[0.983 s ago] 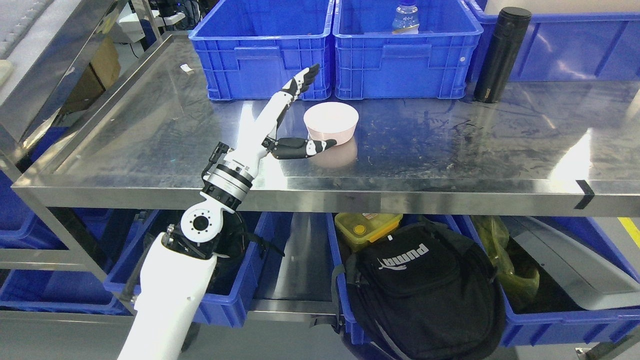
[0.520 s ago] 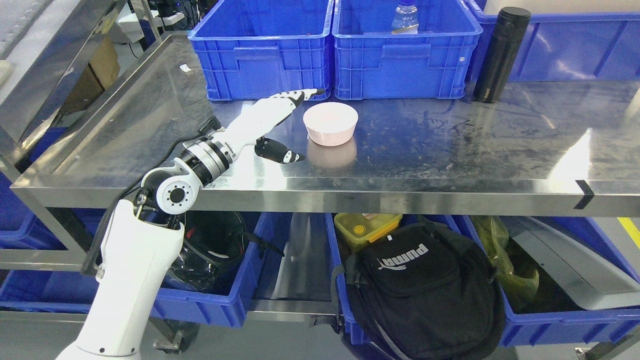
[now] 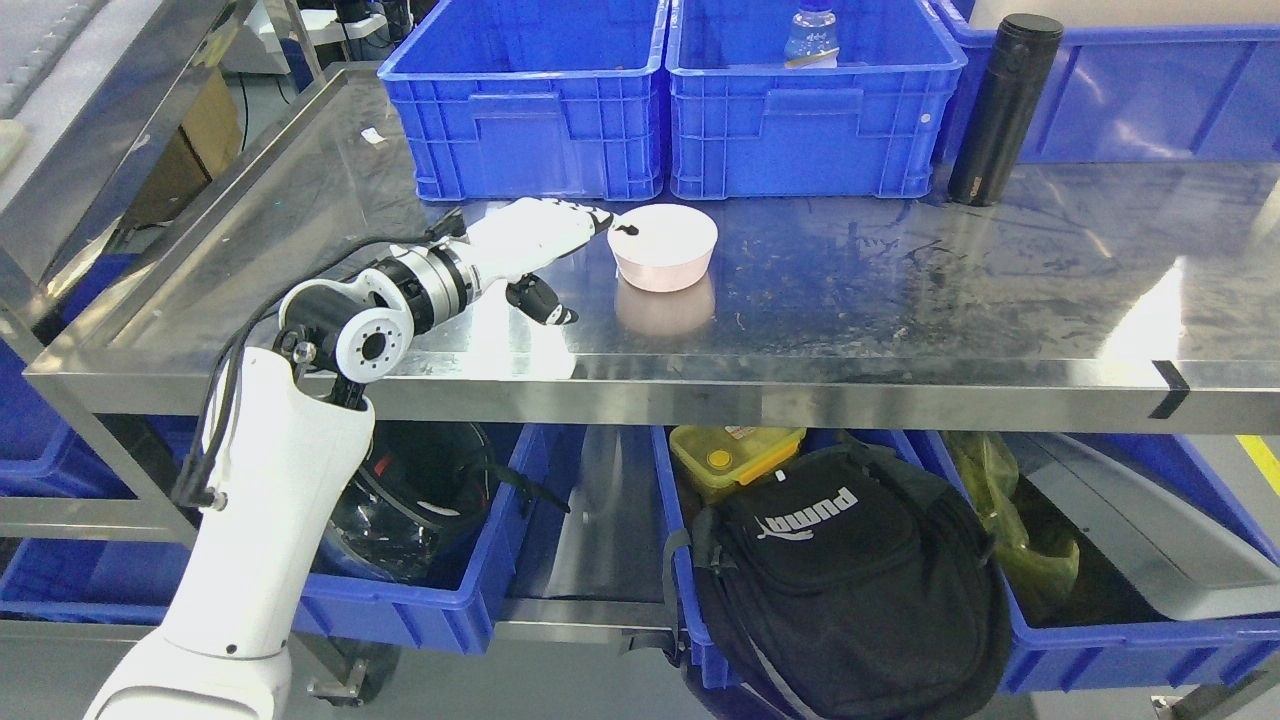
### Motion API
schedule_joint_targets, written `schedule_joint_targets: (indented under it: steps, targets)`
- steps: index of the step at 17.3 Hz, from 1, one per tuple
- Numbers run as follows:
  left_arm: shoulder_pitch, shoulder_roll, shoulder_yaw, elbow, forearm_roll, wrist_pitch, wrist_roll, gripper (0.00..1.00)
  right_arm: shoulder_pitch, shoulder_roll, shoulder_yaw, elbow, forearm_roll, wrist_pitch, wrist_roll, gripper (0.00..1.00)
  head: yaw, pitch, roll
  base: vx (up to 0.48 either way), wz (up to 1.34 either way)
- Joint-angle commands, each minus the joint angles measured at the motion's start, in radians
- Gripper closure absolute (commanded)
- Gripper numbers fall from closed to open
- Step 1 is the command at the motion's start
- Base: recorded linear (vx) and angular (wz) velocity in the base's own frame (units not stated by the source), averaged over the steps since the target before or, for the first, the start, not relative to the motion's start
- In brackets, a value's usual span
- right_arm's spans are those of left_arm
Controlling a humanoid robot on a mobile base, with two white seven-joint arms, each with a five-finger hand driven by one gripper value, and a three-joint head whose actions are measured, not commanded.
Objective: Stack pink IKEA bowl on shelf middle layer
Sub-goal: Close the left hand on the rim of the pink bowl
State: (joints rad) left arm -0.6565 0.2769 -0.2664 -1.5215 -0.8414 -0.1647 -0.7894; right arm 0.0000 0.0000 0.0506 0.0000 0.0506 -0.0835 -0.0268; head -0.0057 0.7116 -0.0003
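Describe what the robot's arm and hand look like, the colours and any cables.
The left arm has a glossy white shell, a round white elbow joint with a dark centre hole, and a black-and-silver ringed wrist. Black cables loop outside along it. The left hand is white with black fingertips and a black-and-white thumb.

Bright, sharp overhead light; white glare patches on steel shelf (image 3: 900, 300).

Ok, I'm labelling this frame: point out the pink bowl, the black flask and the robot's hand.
pink bowl (image 3: 664, 262): head view, its front wall.
black flask (image 3: 1000, 110): head view, mid-body.
left hand (image 3: 535, 235): head view, back of the hand.
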Motion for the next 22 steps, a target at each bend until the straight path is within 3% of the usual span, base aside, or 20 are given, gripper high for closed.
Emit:
schedule_joint_targets:
  steps: [1,5,11,22]
  targets:
    - [-0.153,-0.093,-0.077,0.216,-0.110,0.001,-0.039,0.31,0.021,-0.017,0.000,-0.017,0.000,0.001,0.001,0.00,0.0000,0.000,0.000,0.000,0.00]
    - [-0.206,-0.156,-0.092,0.362,-0.111,0.001,-0.067,0.41,0.021,-0.017,0.000,-0.017,0.000,0.001,0.001,0.00,0.0000,0.000,0.000,0.000,0.00]
    - [-0.215,-0.235,-0.105,0.469,-0.110,-0.001,-0.065,0.41,0.021,-0.017,0.000,-0.017,0.000,0.001,0.001,0.00,0.0000,0.000,0.000,0.000,0.00]
    - [-0.307,-0.259,-0.129,0.609,-0.111,-0.004,0.001,0.41,0.021,-0.017,0.000,-0.017,0.000,0.001,0.001,0.00,0.0000,0.000,0.000,0.000,0.00]
